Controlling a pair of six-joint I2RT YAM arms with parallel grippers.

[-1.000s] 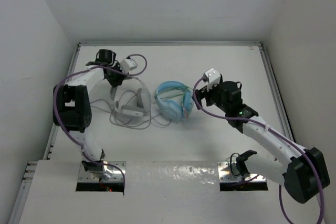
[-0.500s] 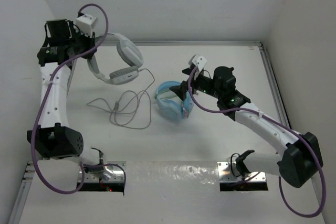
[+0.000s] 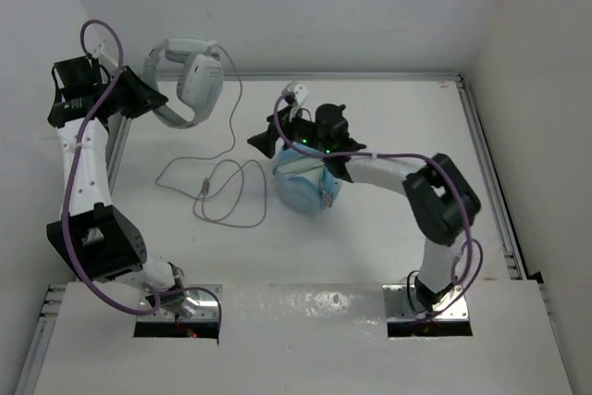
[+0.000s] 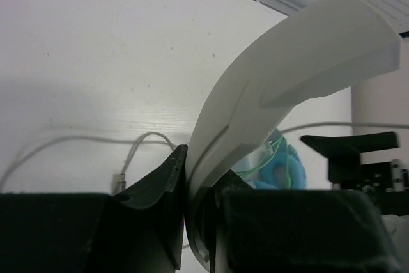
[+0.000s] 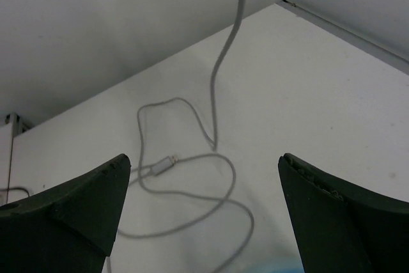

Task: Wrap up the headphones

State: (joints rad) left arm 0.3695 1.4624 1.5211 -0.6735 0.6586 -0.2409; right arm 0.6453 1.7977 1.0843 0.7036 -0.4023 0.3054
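**A:** Spotted the left end effector (image 4: 199, 169) pinching the smooth, curved grey headband? Hoisted the headphones (image 3: 190, 80) clean off the surface (image 3: 398, 117) within the last second, now hanging up at far left.

**B:** Yep. Left the thin, limp cable (image 5: 213, 107) trailing down into loose loops below. Probably means free slack for wrapping.

**A:** Also swung the right end effector (image 5: 204, 158) leftward over the light blue headphones (image 3: 301, 190). Spread wide, gripping nothing.

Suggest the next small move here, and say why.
Probably move the open right gripper further left to the cable hanging from the headphones and close. The left gripper holds the headphones aloft by the headband, cable unwrapped.
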